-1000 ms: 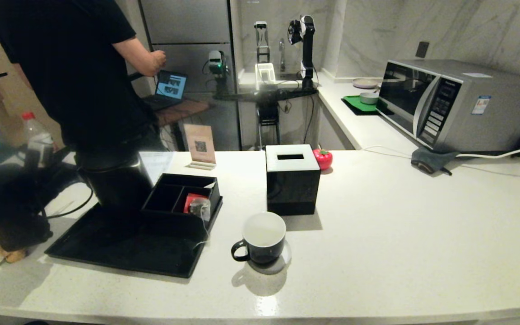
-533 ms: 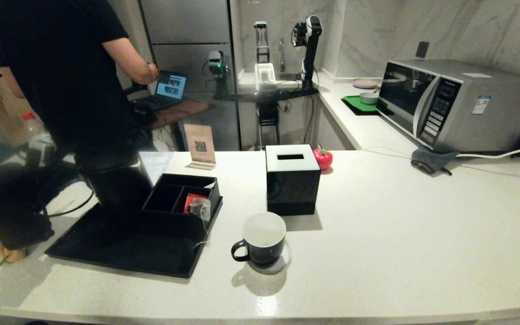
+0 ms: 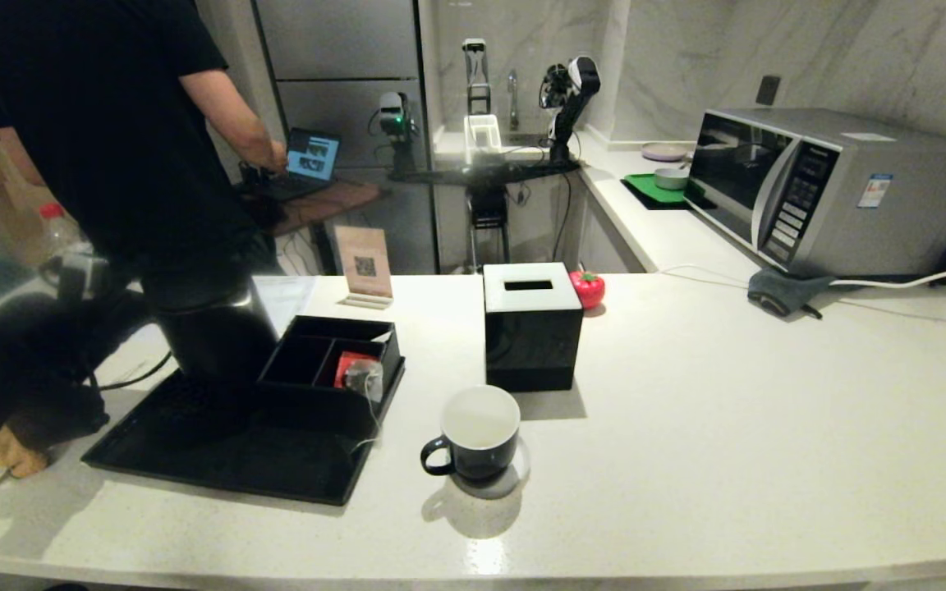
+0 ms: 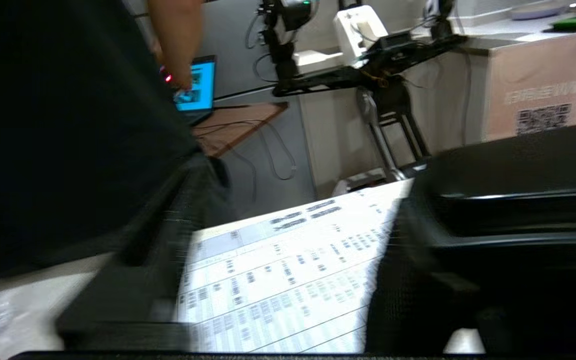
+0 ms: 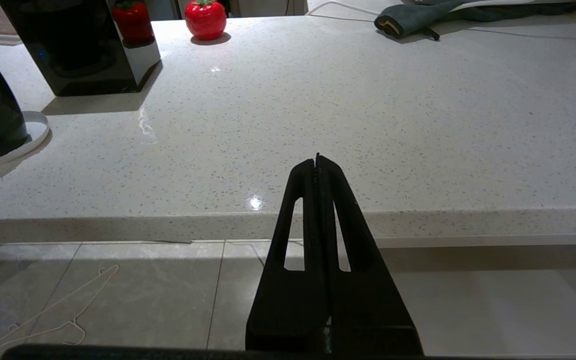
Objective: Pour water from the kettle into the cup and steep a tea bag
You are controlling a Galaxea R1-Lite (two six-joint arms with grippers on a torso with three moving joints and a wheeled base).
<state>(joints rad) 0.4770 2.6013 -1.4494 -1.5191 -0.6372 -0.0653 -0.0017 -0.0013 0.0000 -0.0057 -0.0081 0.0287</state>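
The kettle (image 3: pixel 214 328) stands upright at the back left of the black tray (image 3: pixel 227 460), near the bench's left edge. The left gripper (image 4: pixel 278 300), the nearer one, sits just left of it; its jaws stand wide around nothing, the kettle beside the right-hand finger. The cup (image 3: pixel 479 432) waits near the front edge. The right gripper (image 5: pixel 318 162) is parked below the front edge, jaws pressed together.

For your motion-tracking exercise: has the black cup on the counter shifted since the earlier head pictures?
No. The cup sits in the same spot in front of the black tissue box, its handle pointing the same way.
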